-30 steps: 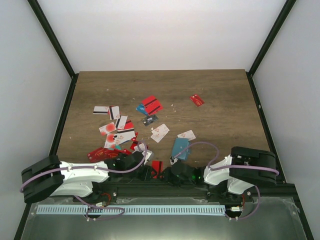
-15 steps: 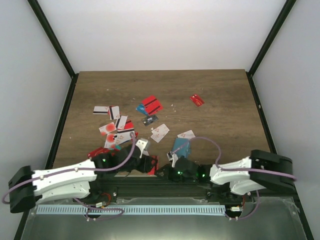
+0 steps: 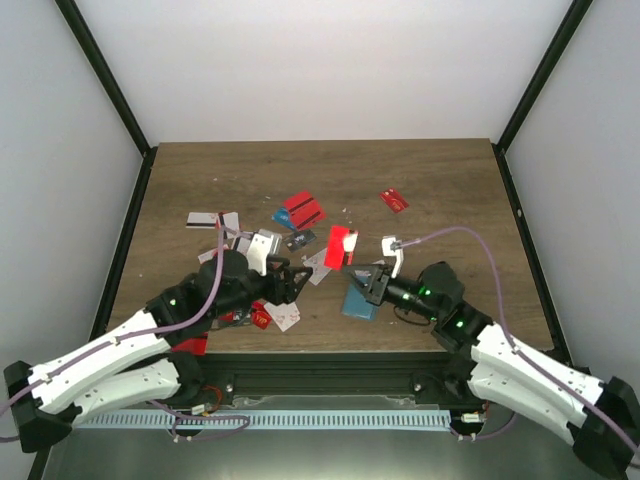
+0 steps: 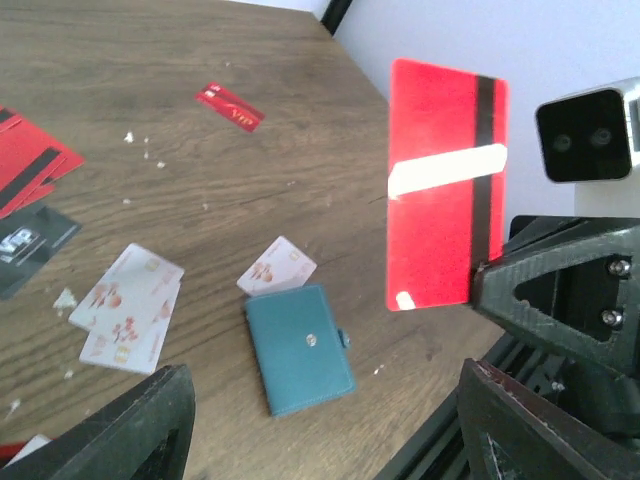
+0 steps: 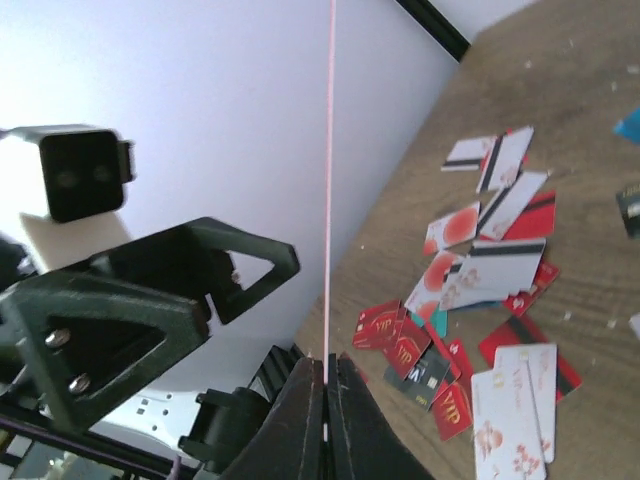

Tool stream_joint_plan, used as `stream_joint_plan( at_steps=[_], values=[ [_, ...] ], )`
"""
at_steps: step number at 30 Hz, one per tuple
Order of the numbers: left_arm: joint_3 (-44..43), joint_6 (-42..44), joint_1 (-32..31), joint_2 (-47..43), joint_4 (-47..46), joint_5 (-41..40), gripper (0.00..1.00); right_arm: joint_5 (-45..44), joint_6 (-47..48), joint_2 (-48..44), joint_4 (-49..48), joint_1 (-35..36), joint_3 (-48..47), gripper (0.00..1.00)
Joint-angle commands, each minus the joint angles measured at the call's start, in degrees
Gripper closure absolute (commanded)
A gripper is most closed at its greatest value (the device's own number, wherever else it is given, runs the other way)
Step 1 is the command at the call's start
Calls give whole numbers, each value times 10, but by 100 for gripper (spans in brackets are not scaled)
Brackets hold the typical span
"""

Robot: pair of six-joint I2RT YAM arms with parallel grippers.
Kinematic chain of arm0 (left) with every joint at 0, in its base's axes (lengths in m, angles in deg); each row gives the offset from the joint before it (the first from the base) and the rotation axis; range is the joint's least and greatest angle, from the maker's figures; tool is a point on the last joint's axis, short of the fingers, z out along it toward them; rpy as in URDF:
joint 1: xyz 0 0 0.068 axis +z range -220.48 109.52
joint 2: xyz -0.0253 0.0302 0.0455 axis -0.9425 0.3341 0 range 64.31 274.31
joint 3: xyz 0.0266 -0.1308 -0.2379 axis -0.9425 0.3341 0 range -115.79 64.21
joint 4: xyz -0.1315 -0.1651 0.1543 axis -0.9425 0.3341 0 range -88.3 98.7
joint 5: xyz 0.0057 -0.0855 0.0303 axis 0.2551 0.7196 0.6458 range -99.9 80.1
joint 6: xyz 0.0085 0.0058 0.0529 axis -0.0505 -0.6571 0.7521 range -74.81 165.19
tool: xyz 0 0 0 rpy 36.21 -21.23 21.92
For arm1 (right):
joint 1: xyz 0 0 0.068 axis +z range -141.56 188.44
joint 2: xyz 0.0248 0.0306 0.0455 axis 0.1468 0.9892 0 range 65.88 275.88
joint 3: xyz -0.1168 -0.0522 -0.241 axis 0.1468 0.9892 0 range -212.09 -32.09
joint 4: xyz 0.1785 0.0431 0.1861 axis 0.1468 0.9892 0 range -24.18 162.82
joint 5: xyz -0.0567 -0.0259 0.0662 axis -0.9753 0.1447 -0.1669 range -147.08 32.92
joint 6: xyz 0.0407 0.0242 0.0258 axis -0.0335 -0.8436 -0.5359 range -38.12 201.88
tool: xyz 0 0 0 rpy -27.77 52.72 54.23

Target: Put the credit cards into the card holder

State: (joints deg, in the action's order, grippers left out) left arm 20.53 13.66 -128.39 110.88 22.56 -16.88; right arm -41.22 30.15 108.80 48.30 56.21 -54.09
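My right gripper (image 3: 366, 277) is shut on the bottom edge of a red credit card (image 3: 342, 245) with a black stripe (image 4: 445, 185) and holds it upright above the table. In the right wrist view that card shows edge-on as a thin pink line (image 5: 328, 180) rising from the closed jaws of the right gripper (image 5: 326, 385). The teal card holder (image 3: 360, 300) (image 4: 300, 347) lies closed and flat just below the card. My left gripper (image 3: 296, 278) (image 4: 330, 440) faces the card from the left, open and holding nothing. Several more credit cards (image 3: 240, 258) lie scattered to the left.
Red cards (image 3: 303, 210) lie mid-table and a single red one (image 3: 394, 200) (image 4: 230, 107) sits further back right. White cards (image 4: 130, 305) (image 4: 278, 265) lie near the holder. The table's near edge (image 3: 330, 352) runs just behind both grippers.
Both arms swung up from the near edge and forward over the table. The right jaws closed on the red card and lifted it. The left jaws opened wide.
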Motion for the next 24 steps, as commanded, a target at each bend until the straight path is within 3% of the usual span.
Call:
stream_joint_plan(
  at_steps=[1, 3, 4, 6, 16, 19, 24],
  values=[
    [-14, 51, 66, 28, -92, 175, 27, 175, 98, -21, -13, -85, 3, 99],
    [-14, 58, 96, 40, -126, 243, 28, 240, 104, -17, -43, -114, 7, 99],
    [-14, 61, 122, 52, -161, 313, 30, 304, 94, -3, -83, -140, 11, 99],
    [-17, 63, 134, 56, -180, 351, 31, 343, 90, 10, -103, -150, 9, 99],
    [-15, 75, 139, 74, -217, 408, 44, 439, 59, 53, -198, -155, 9, 99],
    [-14, 71, 140, 88, -230, 421, 55, 446, 53, 60, -210, -155, 8, 99],
    [-15, 62, 139, 110, -247, 447, 83, 439, 53, 57, -209, -154, 8, 99]
  ],
)
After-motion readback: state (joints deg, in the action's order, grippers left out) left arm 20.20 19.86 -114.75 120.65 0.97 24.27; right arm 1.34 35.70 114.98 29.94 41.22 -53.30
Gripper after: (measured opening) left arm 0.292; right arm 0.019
